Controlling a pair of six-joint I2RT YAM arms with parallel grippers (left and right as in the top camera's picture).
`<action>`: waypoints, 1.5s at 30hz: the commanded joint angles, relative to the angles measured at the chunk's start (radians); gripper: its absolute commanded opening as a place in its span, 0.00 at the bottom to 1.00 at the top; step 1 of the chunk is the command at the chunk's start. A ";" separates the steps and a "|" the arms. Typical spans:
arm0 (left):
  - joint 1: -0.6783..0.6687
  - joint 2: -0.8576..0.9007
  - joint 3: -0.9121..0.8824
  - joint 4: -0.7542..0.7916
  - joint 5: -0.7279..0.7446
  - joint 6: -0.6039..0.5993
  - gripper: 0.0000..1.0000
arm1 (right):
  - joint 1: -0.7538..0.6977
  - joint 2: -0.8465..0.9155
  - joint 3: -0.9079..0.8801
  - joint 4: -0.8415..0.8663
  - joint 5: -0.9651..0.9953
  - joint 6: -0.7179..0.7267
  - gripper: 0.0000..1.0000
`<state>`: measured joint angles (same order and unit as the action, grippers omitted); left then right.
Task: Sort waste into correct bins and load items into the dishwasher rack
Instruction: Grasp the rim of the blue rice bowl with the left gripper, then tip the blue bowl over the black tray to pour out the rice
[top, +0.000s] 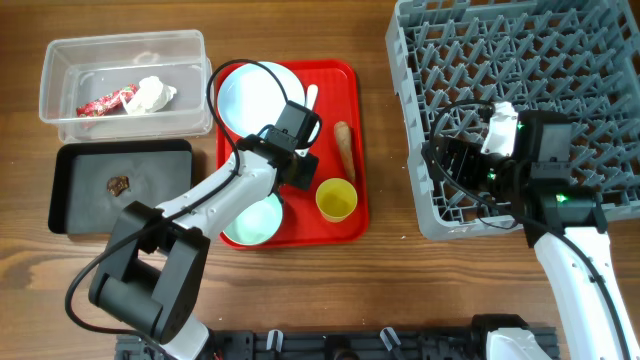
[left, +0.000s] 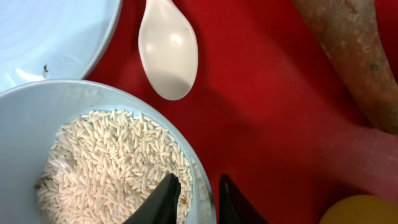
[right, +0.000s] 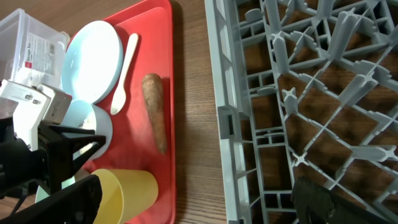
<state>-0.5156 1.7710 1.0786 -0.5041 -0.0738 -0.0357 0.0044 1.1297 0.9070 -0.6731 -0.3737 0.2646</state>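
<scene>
My left gripper straddles the right rim of the light blue bowl, one finger in the rice-like grains and one outside, not yet closed on the rim. The bowl sits on the red tray beside the white spoon, pale blue plate, carrot-like stick and yellow cup. In the overhead view the mint bowl lies at the tray's front. My right gripper is open and empty over the front-left edge of the grey rack.
The clear tub at the back left holds the red-and-white wrapper and white tissue. The black tray in front of it holds the brown lump. Bare wood separates the red tray from the rack.
</scene>
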 joint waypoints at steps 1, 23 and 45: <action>-0.004 0.012 0.011 0.004 0.002 -0.032 0.19 | 0.005 0.008 0.018 0.002 -0.008 -0.002 1.00; -0.004 0.044 0.001 0.047 0.001 -0.032 0.13 | 0.005 0.008 0.018 0.007 -0.001 -0.003 1.00; 0.001 -0.167 0.100 -0.051 0.006 -0.115 0.04 | 0.005 0.008 0.018 0.007 -0.001 -0.002 1.00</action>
<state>-0.5156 1.7016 1.1175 -0.5400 -0.0772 -0.1165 0.0044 1.1297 0.9070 -0.6716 -0.3737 0.2646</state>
